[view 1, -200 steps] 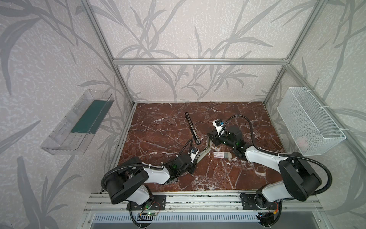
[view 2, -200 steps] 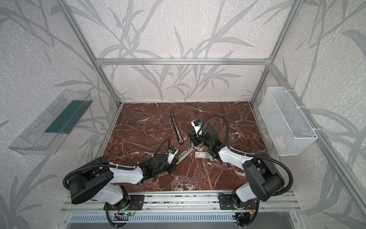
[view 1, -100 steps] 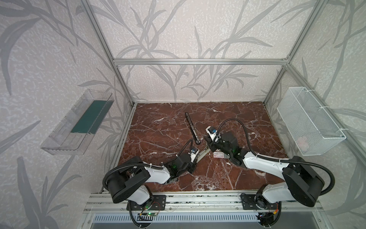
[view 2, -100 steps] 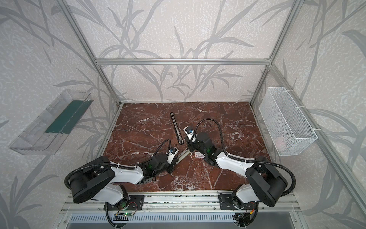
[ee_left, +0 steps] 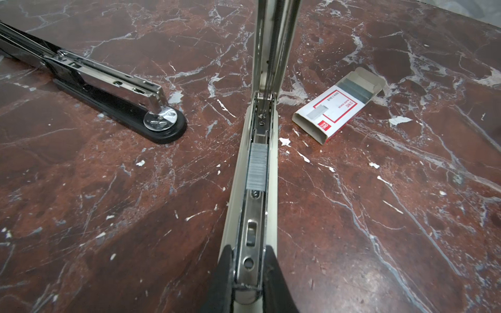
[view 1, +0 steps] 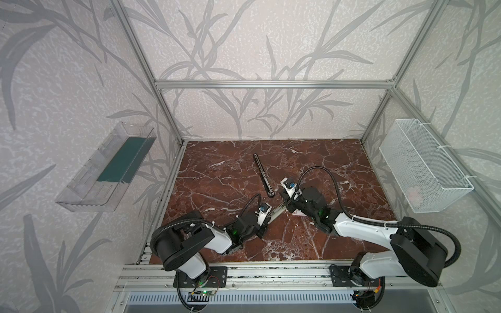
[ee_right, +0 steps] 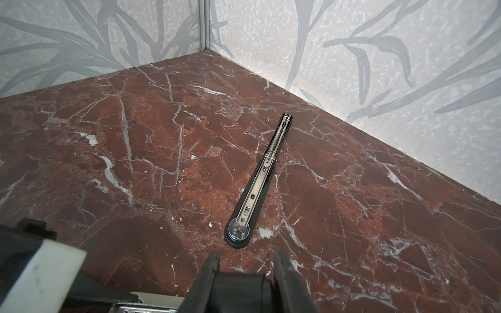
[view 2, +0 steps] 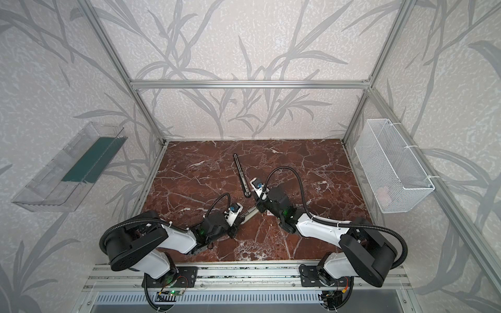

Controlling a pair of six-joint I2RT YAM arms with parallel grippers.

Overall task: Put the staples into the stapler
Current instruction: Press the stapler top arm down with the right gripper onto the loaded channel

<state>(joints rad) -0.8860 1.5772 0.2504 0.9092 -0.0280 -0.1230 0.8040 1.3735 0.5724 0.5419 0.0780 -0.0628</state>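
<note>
A cream stapler (ee_left: 256, 216) lies open on the marble floor, its lid (ee_left: 276, 40) standing upright. My left gripper (ee_left: 248, 249) is shut on its near end. The staples (ee_left: 256, 168), one grey strip, sit in its channel. In both top views my right gripper (view 1: 286, 202) (view 2: 260, 202) hovers at the stapler's (view 1: 276, 212) hinge end. In the right wrist view its fingers (ee_right: 211, 268) stand apart, with a dark rounded part low between them. I cannot tell whether they grip it.
A white staple box with red print (ee_left: 336, 111) lies open beside the stapler, a grey band on its outside. A black and chrome stapler (view 1: 264, 176) (ee_right: 260, 184) lies behind. A clear bin (view 1: 108, 168) hangs on the left wall, a wire basket (view 1: 423, 168) on the right.
My right gripper has moved back a little, still near the stapler's hinge end. The left gripper has kept its hold and its place.
</note>
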